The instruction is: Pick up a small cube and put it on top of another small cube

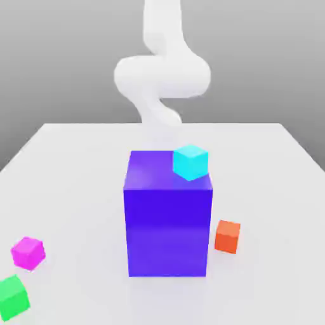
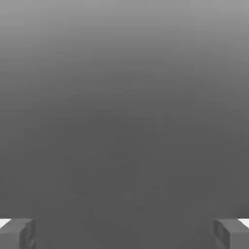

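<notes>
The small cube [image 1: 28,252], bright magenta, rests on the white table [image 1: 76,165] near the front at the exterior view's left. My white arm [image 1: 162,76] rises behind the big blue-purple block [image 1: 168,222], far from the magenta cube. In the hand view my gripper [image 2: 124,233] is open, its two grey fingertips [image 2: 17,232] set wide apart with nothing between them and plain grey beyond.
A small cyan cube [image 1: 191,161] sits on the big block's top, toward the exterior view's right. A small green cube [image 1: 13,296] lies just in front of the magenta one. A small orange cube [image 1: 227,236] stands beside the block's right face.
</notes>
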Controlling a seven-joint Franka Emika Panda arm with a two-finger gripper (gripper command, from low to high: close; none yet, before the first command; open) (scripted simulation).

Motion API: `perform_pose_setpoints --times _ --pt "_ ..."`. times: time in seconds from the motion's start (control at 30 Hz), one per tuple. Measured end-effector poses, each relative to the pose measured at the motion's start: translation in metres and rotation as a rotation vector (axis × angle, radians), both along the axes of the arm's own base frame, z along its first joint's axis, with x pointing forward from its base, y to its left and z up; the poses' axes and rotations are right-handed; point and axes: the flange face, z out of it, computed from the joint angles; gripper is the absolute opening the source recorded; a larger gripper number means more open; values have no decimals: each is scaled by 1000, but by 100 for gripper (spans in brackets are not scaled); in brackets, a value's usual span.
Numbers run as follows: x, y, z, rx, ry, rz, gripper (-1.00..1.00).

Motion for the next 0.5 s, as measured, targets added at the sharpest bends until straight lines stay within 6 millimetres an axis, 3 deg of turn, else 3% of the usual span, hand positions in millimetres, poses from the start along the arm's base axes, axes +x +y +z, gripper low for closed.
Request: perform_pose_setpoints --times 0.1,0.23,0.37,0.5 --pt "33 -38 -55 98 82 -189 0" --pt "59 -90 -131 218 177 -441 0" --pt "64 -144 -210 332 261 -703 0" --pt "51 -194 -291 439 336 -973 0"
